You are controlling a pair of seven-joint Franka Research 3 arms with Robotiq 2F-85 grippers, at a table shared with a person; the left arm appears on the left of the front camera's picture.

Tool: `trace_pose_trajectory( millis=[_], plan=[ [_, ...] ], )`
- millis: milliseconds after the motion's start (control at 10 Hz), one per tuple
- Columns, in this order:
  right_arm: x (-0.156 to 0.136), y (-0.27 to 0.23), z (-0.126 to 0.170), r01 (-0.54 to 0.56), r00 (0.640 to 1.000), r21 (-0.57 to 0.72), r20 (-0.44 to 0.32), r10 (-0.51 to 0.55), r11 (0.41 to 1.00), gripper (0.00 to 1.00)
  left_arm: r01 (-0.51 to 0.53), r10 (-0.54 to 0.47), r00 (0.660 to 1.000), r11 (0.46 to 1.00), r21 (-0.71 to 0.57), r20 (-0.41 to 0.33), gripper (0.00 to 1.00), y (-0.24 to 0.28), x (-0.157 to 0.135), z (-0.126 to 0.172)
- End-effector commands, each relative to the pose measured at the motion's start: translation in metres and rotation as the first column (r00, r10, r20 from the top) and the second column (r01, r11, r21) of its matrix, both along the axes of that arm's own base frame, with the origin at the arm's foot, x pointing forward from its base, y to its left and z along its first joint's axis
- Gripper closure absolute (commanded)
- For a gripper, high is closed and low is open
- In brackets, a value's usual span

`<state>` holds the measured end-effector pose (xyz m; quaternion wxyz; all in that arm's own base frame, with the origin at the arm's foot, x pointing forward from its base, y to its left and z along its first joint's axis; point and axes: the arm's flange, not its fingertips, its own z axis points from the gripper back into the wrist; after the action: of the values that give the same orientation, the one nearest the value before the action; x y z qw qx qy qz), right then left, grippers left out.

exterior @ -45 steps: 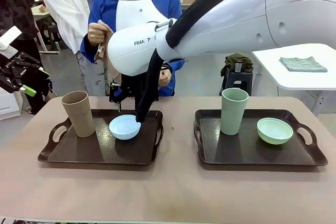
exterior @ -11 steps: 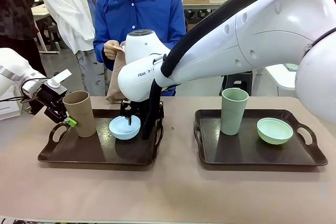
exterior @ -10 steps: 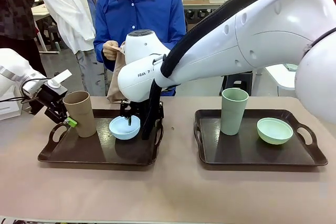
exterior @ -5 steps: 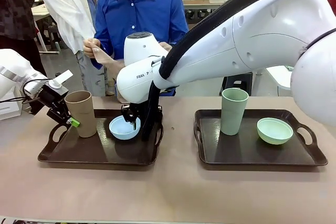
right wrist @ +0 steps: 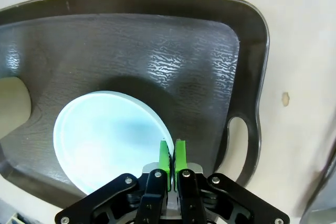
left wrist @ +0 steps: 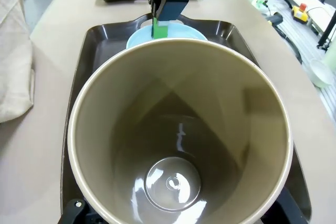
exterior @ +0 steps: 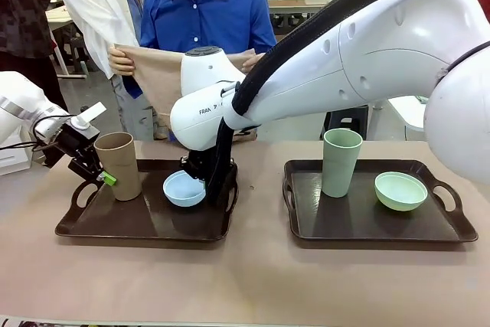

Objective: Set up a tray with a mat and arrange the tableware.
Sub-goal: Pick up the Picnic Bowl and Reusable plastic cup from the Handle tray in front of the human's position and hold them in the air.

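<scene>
2 trays sit on the desk [exterior: 253, 281]: the left tray [exterior: 145, 223] holds 1 tan cup [exterior: 119, 166], left fingers [exterior: 107, 179] at it, grip unclear, and 1 light blue bowl [exterior: 184, 189] rim-pinched by the right fingers [right wrist: 180, 158]; the right tray [exterior: 360, 223], 1 pale green cup [exterior: 341, 162] and 1 pale green bowl [exterior: 400, 191].

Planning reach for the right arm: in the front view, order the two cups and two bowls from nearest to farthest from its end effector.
From the right end effector:
1. Small round light blue bowl, gripped, left tray.
2. Tall tan handleless cup, same tray, leftward.
3. Tall pale green cup, right tray.
4. Small round pale green bowl, right tray's right end.
</scene>
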<state>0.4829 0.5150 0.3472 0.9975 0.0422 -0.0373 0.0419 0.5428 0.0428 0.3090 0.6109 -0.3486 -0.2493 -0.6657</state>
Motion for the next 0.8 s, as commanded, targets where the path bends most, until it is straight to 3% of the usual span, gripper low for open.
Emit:
trace_pose_trajectory(
  millis=[0, 100, 200, 300, 400, 500, 700],
  plan=[
    [0.004, 0.001, -0.002, -0.014, 1.0, -0.016, -0.011, 0.014, 1.0, 1.0, -0.015, 0.015, 1.0, 1.0, -0.009, 0.02, 1.0, -0.001, -0.004, 0.0],
    [0.004, 0.001, -0.003, -0.014, 1.0, -0.017, -0.012, 0.014, 1.0, 1.0, -0.016, 0.016, 1.0, 1.0, -0.008, 0.02, 1.0, 0.0, -0.004, 0.0],
    [0.004, 0.0, -0.004, -0.013, 1.0, -0.016, -0.013, 0.013, 1.0, 1.0, -0.02, 0.02, 1.0, 1.0, -0.008, 0.02, 0.7, 0.0, -0.003, 0.0],
    [0.005, 0.0, -0.004, -0.004, 1.0, -0.015, -0.009, 0.004, 1.0, 1.0, -0.025, 0.025, 0.999, 1.0, -0.003, 0.022, 0.7, 0.001, -0.003, 0.001],
    [0.004, -0.001, -0.002, 0.002, 1.0, 0.005, -0.027, -0.002, 1.0, 1.0, -0.038, 0.037, 0.998, 0.999, 0.03, 0.057, 1.0, 0.001, -0.005, 0.002],
    [-0.002, -0.002, 0.012, -0.008, 0.999, 0.07, -0.035, 0.011, 0.997, 1.0, -0.069, 0.066, 0.993, 0.997, 0.038, 0.095, 1.0, 0.005, -0.014, 0.012],
    [-0.038, -0.013, 0.09, -0.064, 0.997, 0.168, 0.051, 0.056, 0.984, 1.0, -0.093, 0.081, 0.976, 0.994, 0.049, 0.202, 1.0, 0.012, -0.052, 0.062]
  ],
)
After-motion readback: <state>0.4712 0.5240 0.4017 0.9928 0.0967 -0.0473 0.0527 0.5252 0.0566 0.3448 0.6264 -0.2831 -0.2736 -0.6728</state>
